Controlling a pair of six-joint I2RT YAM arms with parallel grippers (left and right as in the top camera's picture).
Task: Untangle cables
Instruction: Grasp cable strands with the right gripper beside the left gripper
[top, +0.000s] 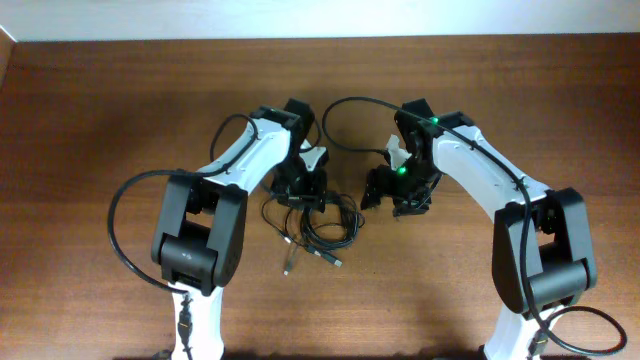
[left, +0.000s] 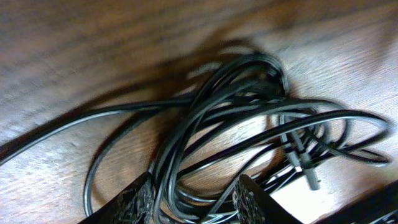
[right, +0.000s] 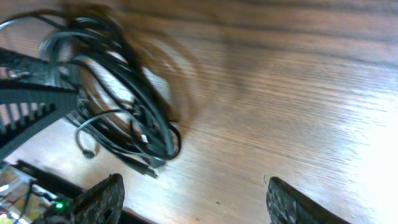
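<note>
Looking down, I count one wooden table (top: 90, 120) and two grippers: left gripper (left: 194, 202) parted, straddling loose strands; right gripper (right: 196, 200) spread wide, empty. One bundle of cables (top: 322, 222) lies mid-table (strands too knotted to count), two plug ends (top: 290, 268) trailing.

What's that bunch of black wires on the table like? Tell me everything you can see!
The cables are several thin, black, rubbery-looking wires looped over each other in one loose tangle. It lies flat on the brown wooden table, near its middle. A few ends stick out, with small plugs, some silvery. Some strands pass through the gap of the open left pincer; the open right pincer is beside the tangle, holding nothing.
</note>
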